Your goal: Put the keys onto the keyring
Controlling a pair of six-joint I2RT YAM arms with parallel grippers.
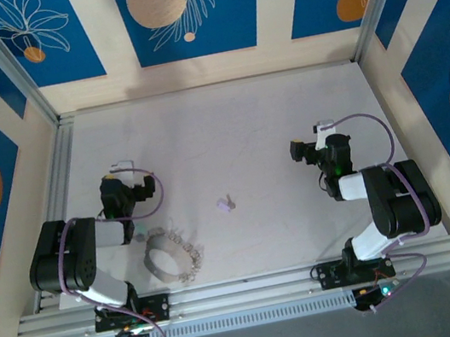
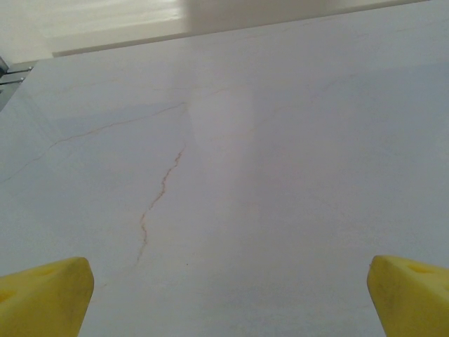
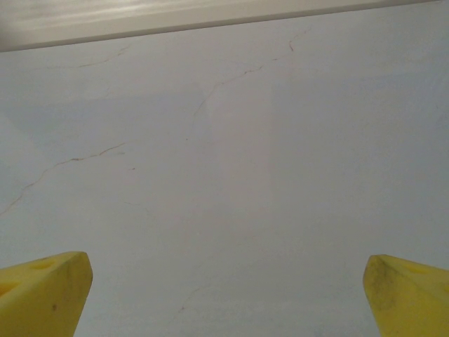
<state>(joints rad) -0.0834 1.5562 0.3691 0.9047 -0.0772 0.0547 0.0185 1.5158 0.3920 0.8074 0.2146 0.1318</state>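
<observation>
Shows thin grey-silver metal keyring (image 1: 169,260) flat on white counter (image 1: 245,130) by left arm (image 1: 75,256), tiny lilac metal key (image 1: 226,205) well apart; left pincer (image 2: 228,284) and right pincer (image 3: 228,284) gaping, empty. Risks flicking so small a key away when pinching.

Nothing here is showing words, numbers or brand names that can be read. The blue wall panels (image 1: 181,11) are carrying drawn white leaves and orange circles, not letters.
</observation>
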